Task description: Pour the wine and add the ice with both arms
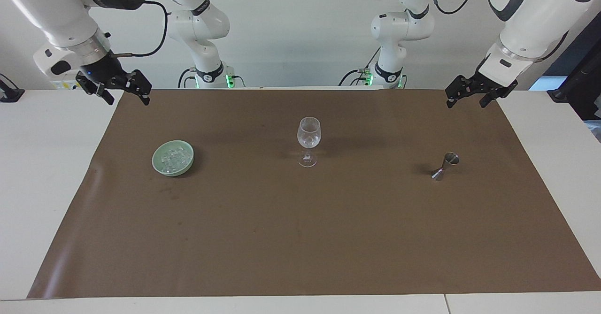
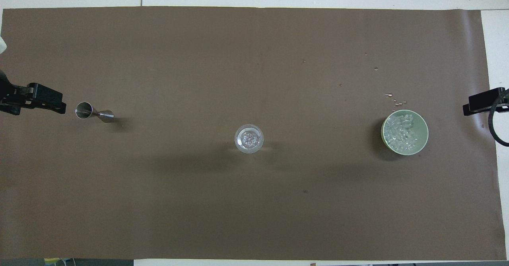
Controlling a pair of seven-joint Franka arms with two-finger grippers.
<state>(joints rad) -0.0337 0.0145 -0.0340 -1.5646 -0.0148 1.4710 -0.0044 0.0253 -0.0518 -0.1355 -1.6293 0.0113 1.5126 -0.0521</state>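
Note:
A clear stemmed wine glass (image 1: 309, 140) (image 2: 249, 138) stands upright mid-mat, with small glinting clear pieces in its bowl. The ice (image 1: 173, 158) (image 2: 401, 130) lies heaped in a pale green bowl (image 1: 159, 166) (image 2: 422, 138) toward the right arm's end. A steel jigger (image 1: 445, 166) (image 2: 93, 112) stands upright toward the left arm's end. My right gripper (image 1: 127, 99) (image 2: 483, 103) hangs open and empty over the mat's edge at its own end. Over the mat's corner near the jigger, my left gripper (image 1: 466, 103) (image 2: 41, 101) waits open and empty. No wine is in view.
A brown mat (image 1: 300, 239) covers most of the white table (image 1: 42, 164). A few water drops (image 2: 395, 99) lie on the mat just farther from the robots than the bowl. The arms' bases (image 1: 209, 77) stand at the table's edge.

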